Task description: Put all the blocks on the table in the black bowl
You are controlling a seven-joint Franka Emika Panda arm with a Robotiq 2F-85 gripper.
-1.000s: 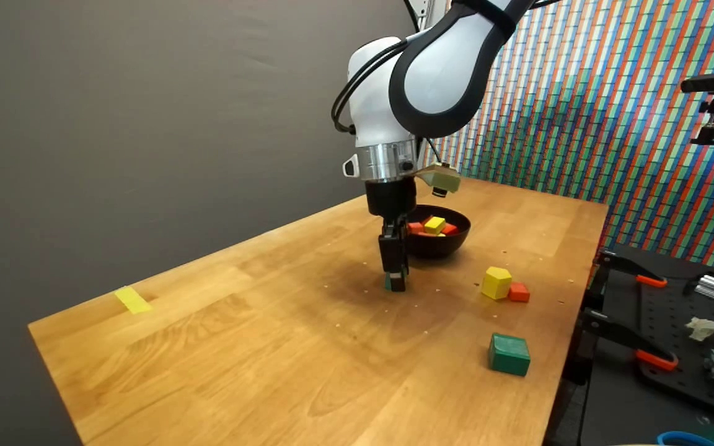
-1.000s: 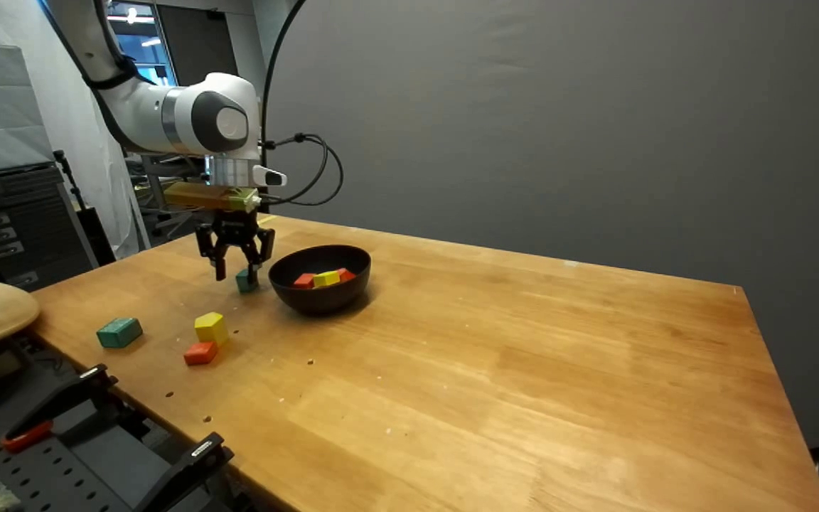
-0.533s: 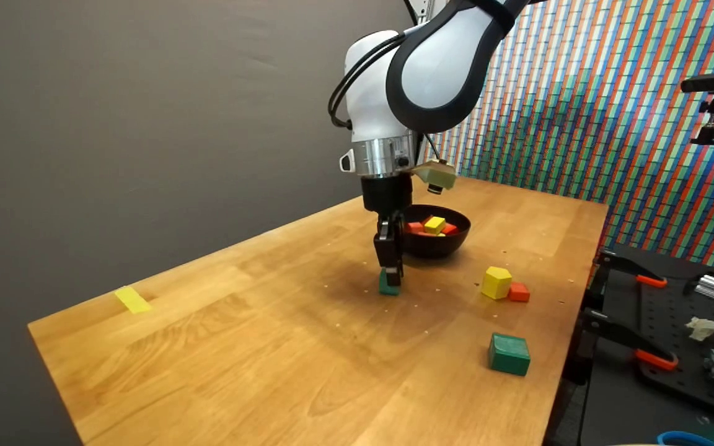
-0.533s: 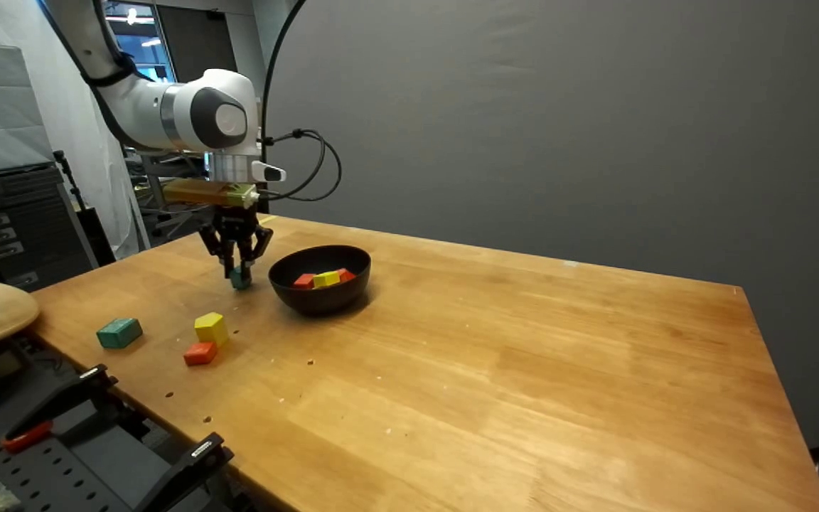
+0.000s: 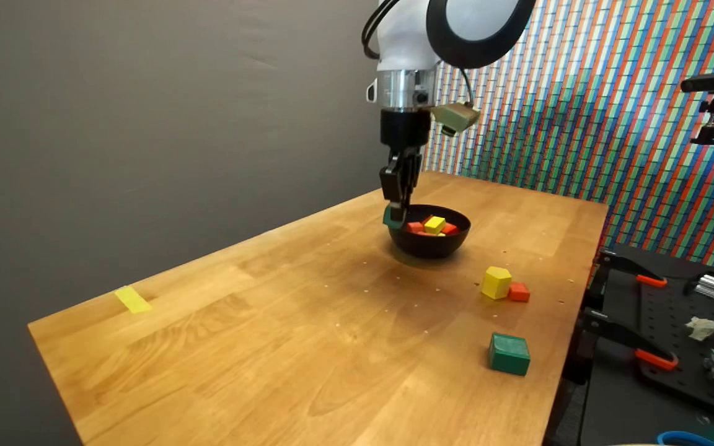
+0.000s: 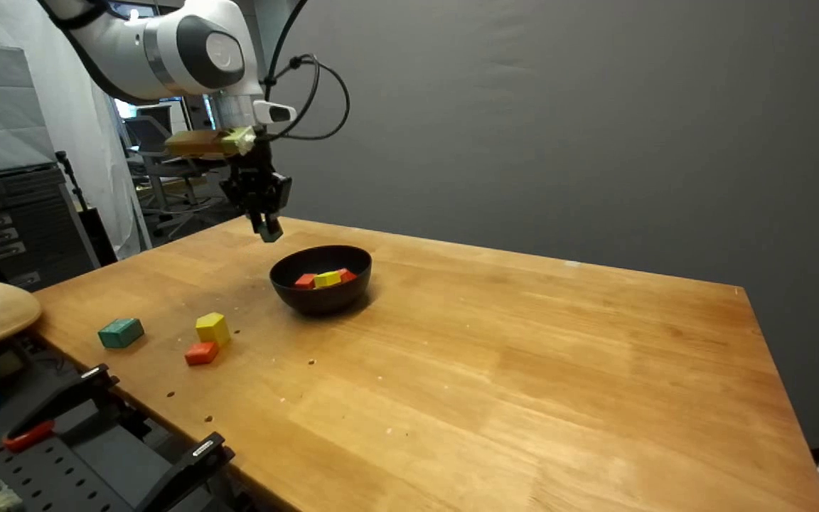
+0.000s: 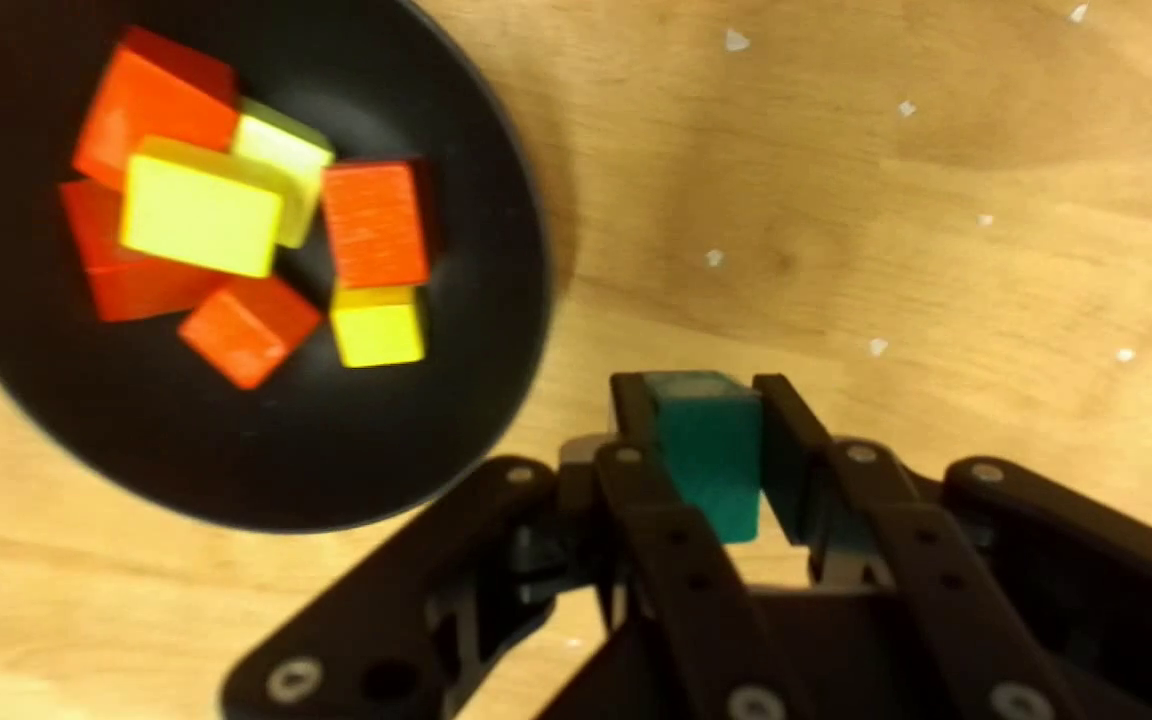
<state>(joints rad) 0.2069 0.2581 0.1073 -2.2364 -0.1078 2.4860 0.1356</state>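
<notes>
Clamping the green block [image 7: 710,465] in the gripper [image 7: 704,388] above the tabletop [image 5: 258,359], I see its longer visible side running along the downward-pointing gripper. It hangs near the black bowl [image 6: 319,302], whose rim separates it from red-orange and yellow blocks [image 7: 373,225] inside. Elsewhere sit a yellow block [image 5: 496,284] beside a red-orange block [image 5: 519,292], and a larger green block [image 5: 509,355].

In both exterior views, two black clamps [image 5: 626,336] are seen at the edge of a perforated board [image 5: 664,306], on which a pale wad [image 5: 702,329] is shown. Beyond the board, a striped wall [image 5: 571,118] is seen in an exterior view, a drawer cabinet [image 6: 33,220] likewise.
</notes>
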